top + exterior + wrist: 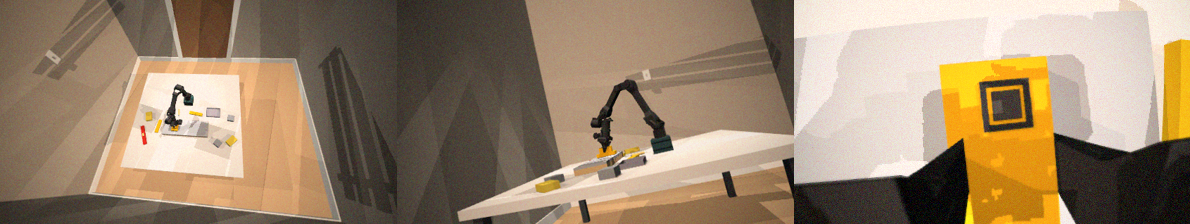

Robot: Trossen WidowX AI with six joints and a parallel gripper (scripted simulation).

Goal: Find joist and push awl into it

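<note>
My gripper is shut on the stud finder, an orange-yellow block with a dark square window. The window shows no lit lamp. The stud finder is upright at the left end of the grey floor panel in the top view, on or just above its top; a small gap cannot be ruled out. The shallow purple-grey tray lies behind the panel, to the right. I cannot tell surely which thin yellow thing is the awl. The joist is hidden.
In the top view, a yellow bar lies left of the tray and another yellow bar beside the panel's left end. A red bar and a yellow block lie farther left. Grey blocks and a yellow block lie right.
</note>
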